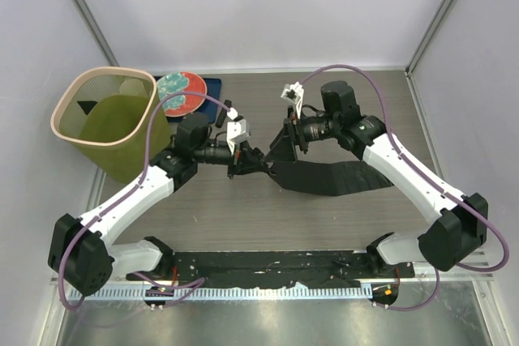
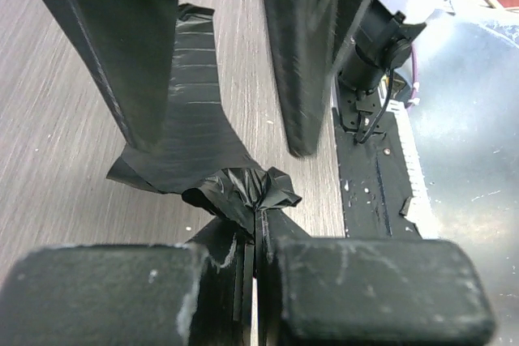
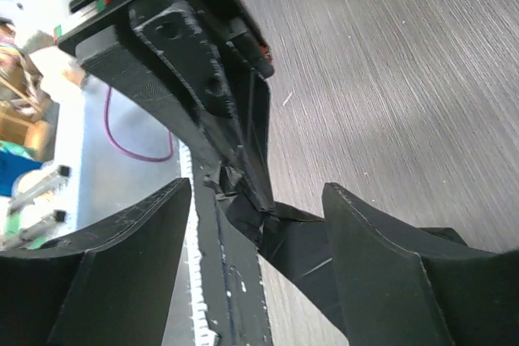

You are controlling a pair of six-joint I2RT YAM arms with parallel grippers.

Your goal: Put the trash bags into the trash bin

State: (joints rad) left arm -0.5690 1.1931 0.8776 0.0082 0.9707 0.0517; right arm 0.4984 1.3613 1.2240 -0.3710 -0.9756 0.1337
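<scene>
my left jaws are clenched on the bunched tip of the trash bag (image 1: 332, 177), which lies on the bench (image 1: 324, 111) between the arms, well apart from the bin (image 1: 103, 71), while my right jaws stand released astride it, probably so they can close on it and take it over from the left.

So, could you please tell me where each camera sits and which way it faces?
Top external: above and behind the bases, looking down on the grey wood-grain table; shows the white left arm and right arm, the glossy black plastic bag, the olive-green see-through bin.
Left wrist: on the left arm, looking along its left gripper, shut on a bag corner.
Right wrist: on the right arm, looking past its open right gripper toward the left one.
Shared: both wrist views show the bag and the opposite gripper.
</scene>
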